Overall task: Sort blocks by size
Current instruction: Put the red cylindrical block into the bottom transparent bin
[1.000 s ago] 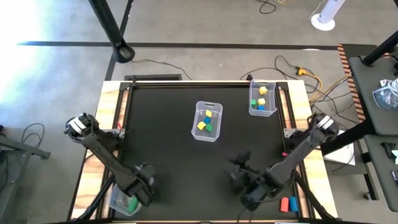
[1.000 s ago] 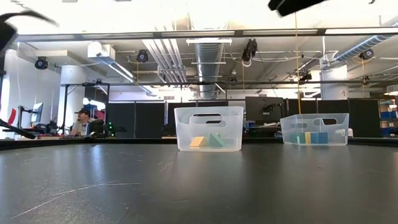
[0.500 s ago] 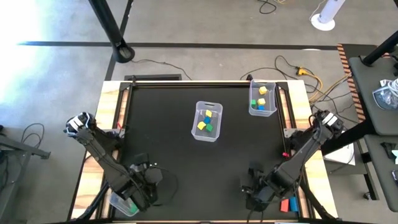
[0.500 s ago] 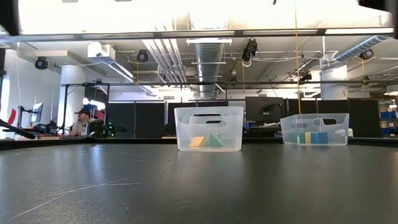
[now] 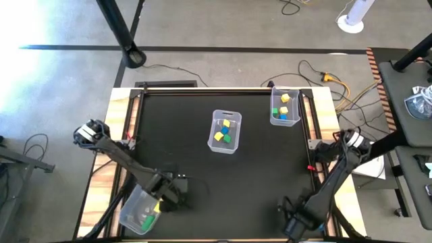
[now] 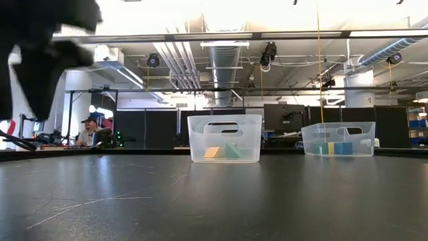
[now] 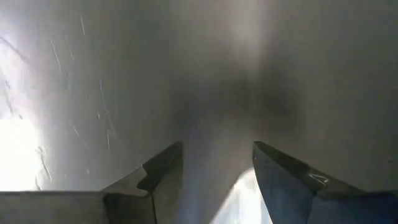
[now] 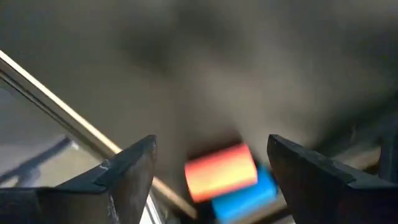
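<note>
Over the last second the left gripper [image 5: 181, 197], fingers spread and empty, swings off the clear plastic corner bin [image 5: 138, 210] of blocks, while the right gripper [image 8: 211, 163], also spread, drops over the red bar [image 8: 221, 171] and blue bar [image 8: 249, 194], suggesting its next pick.
</note>
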Tool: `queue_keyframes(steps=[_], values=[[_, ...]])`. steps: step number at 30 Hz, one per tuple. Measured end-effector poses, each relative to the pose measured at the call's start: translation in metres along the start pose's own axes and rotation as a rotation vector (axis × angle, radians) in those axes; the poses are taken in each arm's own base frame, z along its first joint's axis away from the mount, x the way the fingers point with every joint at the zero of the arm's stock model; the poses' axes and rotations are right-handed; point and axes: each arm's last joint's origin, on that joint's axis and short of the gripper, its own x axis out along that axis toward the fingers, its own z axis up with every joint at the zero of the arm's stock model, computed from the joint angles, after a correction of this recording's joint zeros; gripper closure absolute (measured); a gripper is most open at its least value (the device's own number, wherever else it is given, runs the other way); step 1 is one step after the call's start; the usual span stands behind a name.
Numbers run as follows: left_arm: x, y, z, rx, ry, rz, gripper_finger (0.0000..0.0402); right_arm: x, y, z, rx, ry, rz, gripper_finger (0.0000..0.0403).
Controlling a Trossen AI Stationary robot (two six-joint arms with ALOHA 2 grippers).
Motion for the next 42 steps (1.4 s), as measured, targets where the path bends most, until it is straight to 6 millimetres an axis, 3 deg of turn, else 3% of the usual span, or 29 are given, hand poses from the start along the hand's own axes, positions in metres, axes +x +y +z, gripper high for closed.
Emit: queue_keyframes(steps=[6, 9, 14, 20, 31, 36, 42], values=[[0.027, 0.014, -0.028, -0.094, 0.180, 0.056, 0.0232, 0.021, -0.002, -0.014, 0.123, 0.138, 0.002, 0.0114], [0.031, 0.018, -0.037, -0.130, 0.245, 0.081, 0.0233, 0.032, -0.006, -0.016, 0.154, 0.189, 0.024, 0.0116], [0.028, 0.017, -0.035, -0.145, 0.248, 0.081, 0.0233, 0.047, -0.014, -0.019, 0.178, 0.259, 0.004, 0.0107], [0.007, 0.008, -0.017, -0.140, 0.152, 0.050, 0.0233, 0.053, -0.012, -0.019, 0.159, 0.277, 0.067, 0.0097], [-0.036, -0.016, 0.003, 0.009, -0.194, 0.187, 0.0233, 0.070, -0.016, -0.013, 0.159, 0.246, 0.103, 0.0128], [-0.038, -0.018, 0.005, 0.014, -0.261, 0.234, 0.0233, 0.071, -0.015, -0.009, 0.138, 0.194, 0.117, 0.0160], [-0.019, -0.027, -0.001, 0.049, -0.331, 0.192, 0.0233, 0.072, -0.016, -0.006, 0.094, 0.136, 0.123, 0.0225]])
